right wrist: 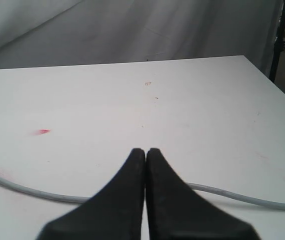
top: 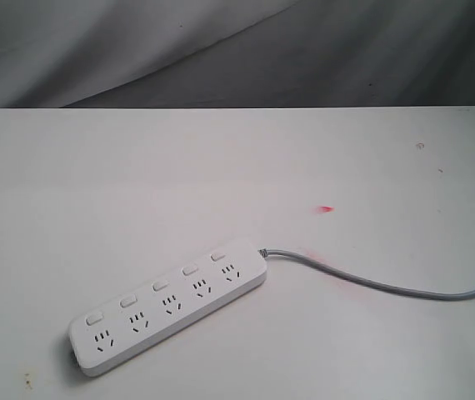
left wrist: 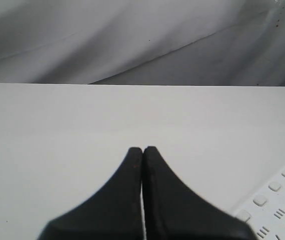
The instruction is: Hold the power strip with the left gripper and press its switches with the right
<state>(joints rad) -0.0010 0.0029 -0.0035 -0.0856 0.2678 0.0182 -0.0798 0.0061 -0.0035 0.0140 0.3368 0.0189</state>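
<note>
Where the exterior view takes in the white table [top: 137, 183], we find the power strip [top: 169, 304] lying flat in the lower left-of-centre part of the frame. It is set diagonally, with one end towards the lower left corner and the other rising towards the middle. Five switches [top: 156, 286] run in a row along its upper edge, one above each socket set. From the upper end the grey cable [top: 371, 283] curves off to the right edge of the frame. A small red mark [top: 327, 208] sits on the table above the cable, apart from it, and a grey cloth backdrop [top: 221, 50] fills the top of the frame.

In the left wrist view we see the left gripper [left wrist: 142, 150] with its two black fingers [left wrist: 122, 200] pressed together tip to tip, holding nothing. One end of the strip shows just beside them, partly hidden, and we cannot tell whether they touch it.

In the right wrist view the right gripper [right wrist: 145, 151] is likewise closed tight and empty. The cable passes behind its fingers, and here too we cannot tell whether there is contact.
</note>
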